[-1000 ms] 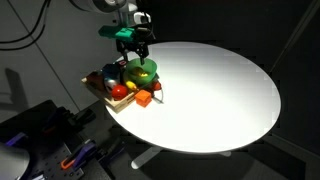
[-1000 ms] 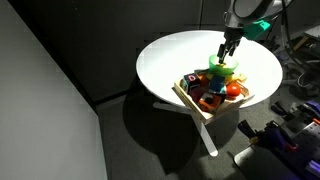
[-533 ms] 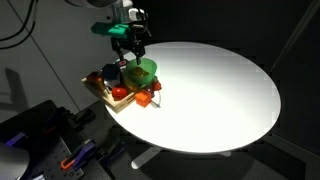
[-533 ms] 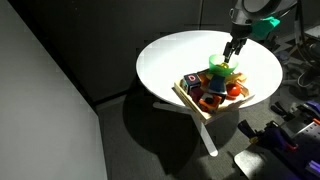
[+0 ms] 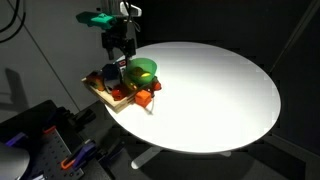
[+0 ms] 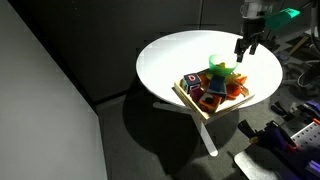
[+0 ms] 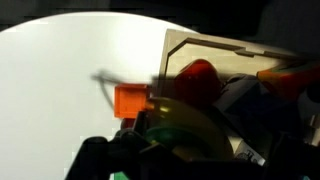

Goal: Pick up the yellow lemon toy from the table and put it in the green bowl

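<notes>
Pincer hangs above the toy tray, holding nothing visible; it stands wide open. Just right, the green bowl shows a yellowish patch, possibly the yellow lemon toy. White tabletop beyond.

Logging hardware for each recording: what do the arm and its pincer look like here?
The pincer is black and slim. A teal-green part juts sideways from the wrist above it, seen in both exterior views. The arm above that looks pale grey-white. No markings can be made out at this size, but dark cables show by the arm.
</notes>
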{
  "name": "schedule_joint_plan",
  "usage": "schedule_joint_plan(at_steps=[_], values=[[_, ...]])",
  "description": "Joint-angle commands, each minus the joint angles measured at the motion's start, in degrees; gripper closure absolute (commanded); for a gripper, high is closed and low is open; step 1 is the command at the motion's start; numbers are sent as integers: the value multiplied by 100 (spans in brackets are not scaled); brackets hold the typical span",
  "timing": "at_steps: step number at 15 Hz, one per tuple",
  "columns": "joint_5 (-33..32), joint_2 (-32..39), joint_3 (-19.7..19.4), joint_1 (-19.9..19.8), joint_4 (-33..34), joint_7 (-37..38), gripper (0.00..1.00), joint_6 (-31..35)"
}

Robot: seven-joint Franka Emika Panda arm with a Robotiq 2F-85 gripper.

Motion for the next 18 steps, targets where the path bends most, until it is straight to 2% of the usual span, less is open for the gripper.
schedule_joint_plan(at_steps=[1,5,18], values=[[-60,-428,-9,2,-135,306,0,-654],[9,-749,-2,5,-292,322,0,-851],[189,-1572,-3,6,-968,612,0,141]])
